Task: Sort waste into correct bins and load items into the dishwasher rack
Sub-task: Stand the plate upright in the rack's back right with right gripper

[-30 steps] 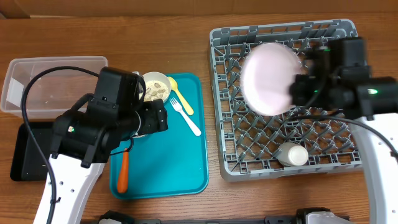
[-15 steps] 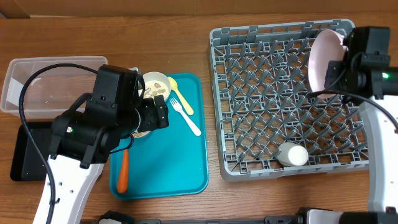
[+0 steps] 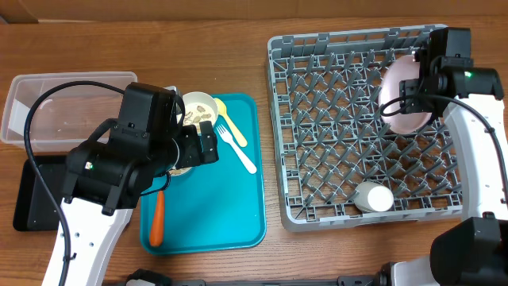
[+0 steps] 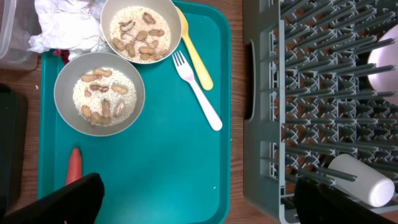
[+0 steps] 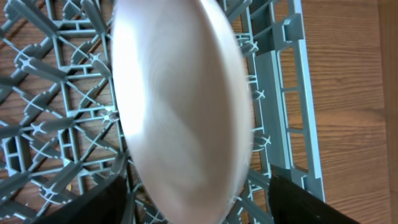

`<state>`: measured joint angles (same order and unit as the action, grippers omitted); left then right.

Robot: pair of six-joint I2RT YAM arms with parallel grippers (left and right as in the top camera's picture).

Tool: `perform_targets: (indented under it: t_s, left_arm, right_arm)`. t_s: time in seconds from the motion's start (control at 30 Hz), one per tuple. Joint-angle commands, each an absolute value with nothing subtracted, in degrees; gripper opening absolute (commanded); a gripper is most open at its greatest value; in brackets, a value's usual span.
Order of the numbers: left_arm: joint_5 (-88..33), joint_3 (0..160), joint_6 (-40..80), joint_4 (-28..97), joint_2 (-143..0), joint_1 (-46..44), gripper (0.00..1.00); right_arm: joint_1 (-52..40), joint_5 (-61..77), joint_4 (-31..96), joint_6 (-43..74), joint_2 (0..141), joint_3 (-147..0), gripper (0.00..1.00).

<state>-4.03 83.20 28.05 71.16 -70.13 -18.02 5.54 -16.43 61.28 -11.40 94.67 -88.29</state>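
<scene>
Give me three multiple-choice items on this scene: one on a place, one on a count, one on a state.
1. The white cup lies: A) on the bare table B) in the clear tub C) in the dishwasher rack.
2. Bowls of rice and nuts on the teal tray: A) two B) one C) three.
3. The plate is: A) flat on the table B) standing in the rack C) under a bowl.
Answers: C, it lies among the pegs; A, both sit side by side; B, the right gripper has let go of it.
</scene>
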Motion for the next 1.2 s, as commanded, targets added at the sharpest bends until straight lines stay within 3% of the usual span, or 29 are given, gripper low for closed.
perform_targets:
  t_s: [0.0,0.03,0.07,0.1,0.23,0.47,0.57,0.77,0.9,1.17]
  left_arm:
    - [-4.1,84.6,27.0,71.1,-69.5,-18.3,1.00]
    - [-4.1,84.6,27.0,71.1,-69.5,-18.3,1.00]
    - [-4.1,84.6,27.0,71.1,-69.5,-18.3,1.00]
    - [-4.1,84.6,27.0,71.2,-69.6,-18.3,1.00]
    - [-4.0,84.5,24.8,72.2,-69.7,-18.3,1.00]
    - [-3.0,82.7,24.1,76.0,-73.1,-18.3,1.00]
    - [-4.5,80.0,24.9,74.5,-76.3,-18.5,0.96]
    - [-10.2,76.1,31.3,70.0,-86.2,-20.4,0.72]
    - [-10.0,76.2,33.5,70.5,-92.0,-20.8,0.61]
    - [-1.3,91.5,31.8,84.5,-86.9,-11.7,0.66]
  right_arm:
    - [5.5,-16.3,61.4,-7.7,91.4,-93.2,0.81]
    - [5.5,-16.2,61.9,-6.6,90.6,-94.4,0.84]
    - [5.5,-16.2,62.7,-5.2,89.7,-95.7,0.96]
    - [5.5,-16.2,63.7,-4.1,88.8,-97.2,1.00]
    - [5.5,-9.3,69.3,0.3,84.6,-103.6,1.00]
    - [5.5,28.7,70.7,6.5,77.1,-105.8,1.00]
    - [5.5,35.5,73.0,6.5,76.7,-105.8,1.00]
    - [5.3,35.1,78.8,7.6,76.9,-104.9,1.00]
    - [5.1,30.1,82.3,7.5,77.0,-104.9,0.97]
    - [-6.3,21.9,82.9,7.6,78.0,-102.5,0.90]
